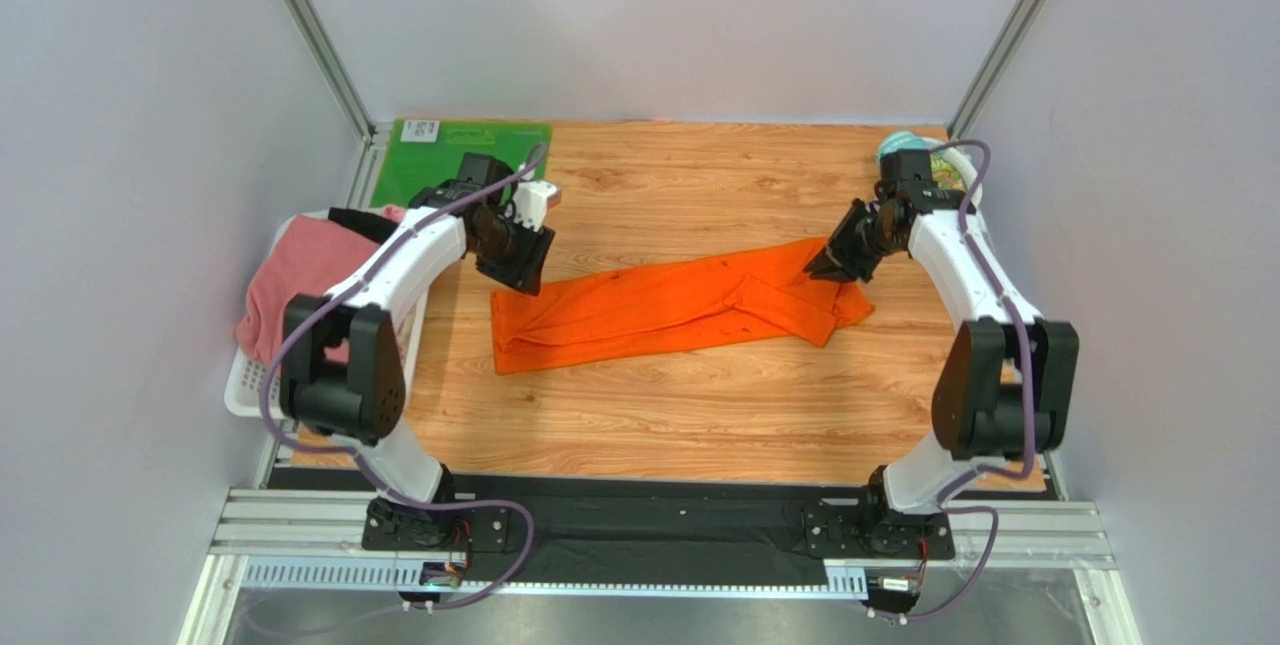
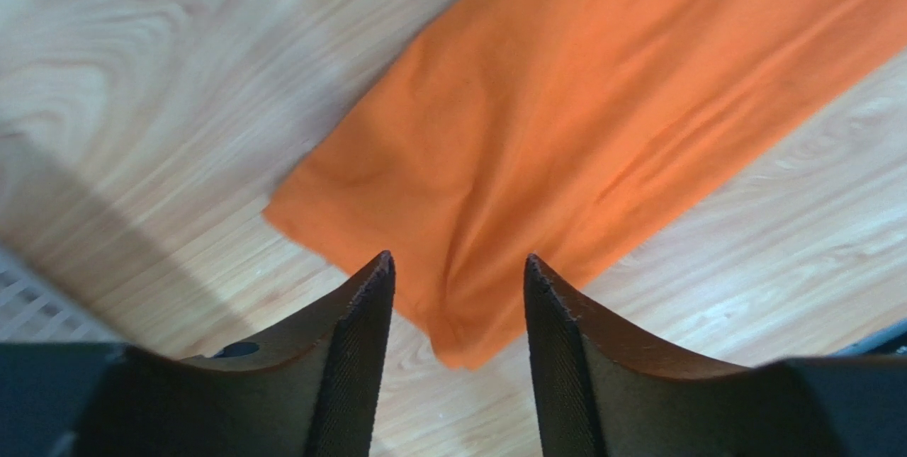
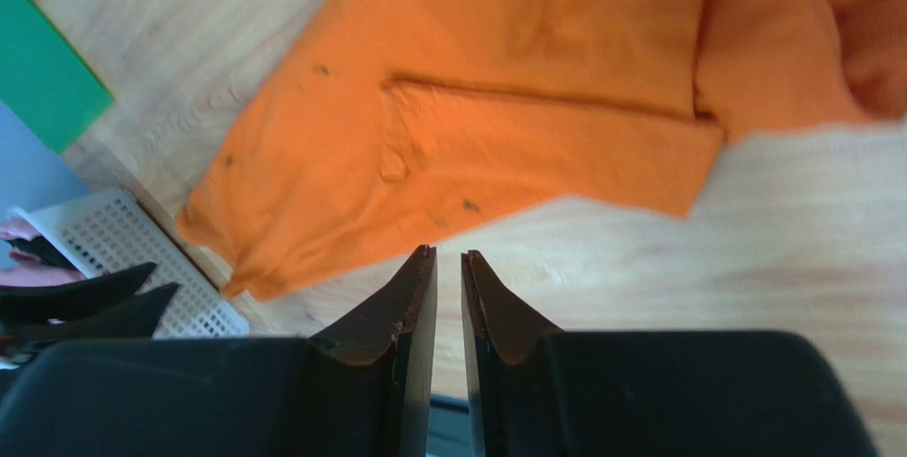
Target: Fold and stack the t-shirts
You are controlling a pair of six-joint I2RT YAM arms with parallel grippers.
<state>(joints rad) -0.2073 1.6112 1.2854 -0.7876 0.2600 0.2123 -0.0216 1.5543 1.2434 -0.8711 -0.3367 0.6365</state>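
Basket (image 1: 241,375): white, latticed, at the left edge of the bench (image 1: 691,180), partly hanging over its side.
Pink t-shirt (image 1: 293,278): bunched in the basket and spilling over its outer rim.
Black t-shirt (image 1: 353,222): only a small dark bit shows, at the far end of the basket beside the pink one.
Green mat (image 1: 436,158): flat in the far left corner of the bench, behind the left wrist.
Left arm (image 1: 383,278): rises from its base, bends at the elbow over the basket, then reaches right and away from the base. The wrist tips down over the left end of the cloth.
Left fingers (image 1: 519,263) (image 2: 362,319): spread apart with nothing between them, hanging above the left end of the orange t-shirt, clear of it.
Orange t-shirt (image 1: 661,308) (image 2: 596,106) (image 3: 511,85): lies on the middle of the bench as a long folded band. It runs slantwise, the left end nearer the bases and the right end farther. A sleeve is folded over near the right end.
Right fingers (image 1: 834,258) (image 3: 415,298): parted by a narrow slit and holding nothing. They point down and left at the far right end of the band; they are clear of the cloth.
Right arm (image 1: 969,270): rises from its base to a high elbow, then its forearm runs away from the base and curls left toward the cloth.
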